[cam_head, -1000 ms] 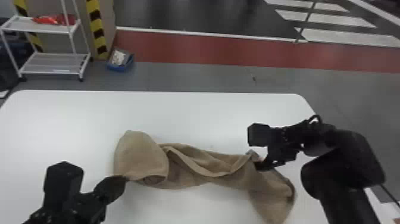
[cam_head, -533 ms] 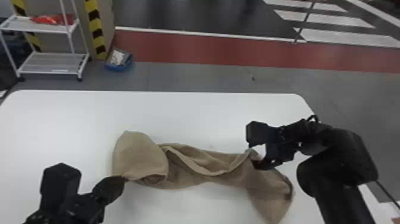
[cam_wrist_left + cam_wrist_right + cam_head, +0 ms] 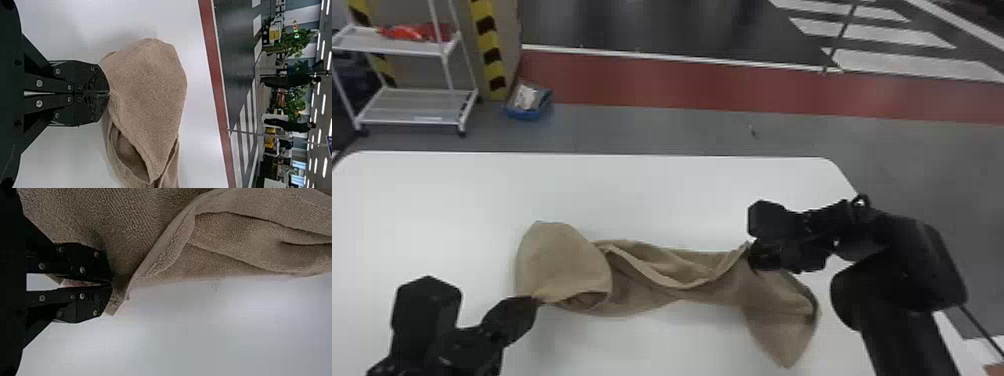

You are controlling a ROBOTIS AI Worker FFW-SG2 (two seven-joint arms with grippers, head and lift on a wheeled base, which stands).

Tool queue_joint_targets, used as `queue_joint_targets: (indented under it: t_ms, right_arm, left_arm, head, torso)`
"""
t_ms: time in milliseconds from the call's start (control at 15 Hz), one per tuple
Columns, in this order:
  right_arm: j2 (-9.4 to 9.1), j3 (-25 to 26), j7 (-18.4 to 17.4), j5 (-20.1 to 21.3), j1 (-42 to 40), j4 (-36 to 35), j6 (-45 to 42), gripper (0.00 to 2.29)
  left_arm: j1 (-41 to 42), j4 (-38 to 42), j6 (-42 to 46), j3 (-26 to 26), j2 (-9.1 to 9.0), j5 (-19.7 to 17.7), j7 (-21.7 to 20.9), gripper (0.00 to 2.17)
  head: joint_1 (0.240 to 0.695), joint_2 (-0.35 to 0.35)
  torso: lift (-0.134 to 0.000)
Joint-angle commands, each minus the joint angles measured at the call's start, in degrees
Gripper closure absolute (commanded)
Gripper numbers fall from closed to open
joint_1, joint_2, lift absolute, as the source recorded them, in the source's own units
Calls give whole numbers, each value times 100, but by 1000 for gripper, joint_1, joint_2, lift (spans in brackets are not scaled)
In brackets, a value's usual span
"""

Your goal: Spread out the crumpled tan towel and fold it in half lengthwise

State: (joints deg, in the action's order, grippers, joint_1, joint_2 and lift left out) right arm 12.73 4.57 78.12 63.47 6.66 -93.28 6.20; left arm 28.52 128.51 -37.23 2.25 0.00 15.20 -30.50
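We see the tan towel [image 3: 557, 265] lying on the white table [image 3: 657, 195], in a long and crumpled band between the two grippers. With the left gripper [image 3: 533, 301], we grip it by an edge: in the left wrist view, the two fingers [image 3: 90, 78] are closed together and the cloth is pinched at their tips. Just beside them the towel makes a broad, rounded flap, with a small opening below its folded edge. With the right gripper [image 3: 751, 251], we grasp it too, and in the right wrist view a bit of cloth is squeezed between the fingertips. In the middle we find loose folds, and past the right gripper the end turns toward us, finishing in a corner. Beyond the table, we notice a white shelf cart [image 3: 417, 120] and a blue bin [image 3: 527, 114] on the floor [image 3: 632, 130].
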Motion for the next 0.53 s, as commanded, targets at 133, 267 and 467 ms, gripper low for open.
queue_joint_targets:
  t_ms: [133, 267, 467]
  right_arm:
    - [10, 334, 20, -291, -77, -288, 97, 1301]
    - [45, 642, 20, -608, -86, -586, 185, 1301]
    - [71, 1222, 20, -1065, -7, -1061, 325, 1301]
  left_arm:
    - [49, 87, 0, -5, -15, 0, -17, 1254]
    - [75, 140, 0, 4, -15, 0, -17, 1254]
    - [40, 166, -35, 65, -15, 35, -9, 1254]
  head:
    - [695, -195]
    - [695, -202]
    - [695, -230]
  torso:
    - [-125]
    - [-125]
    - [-125]
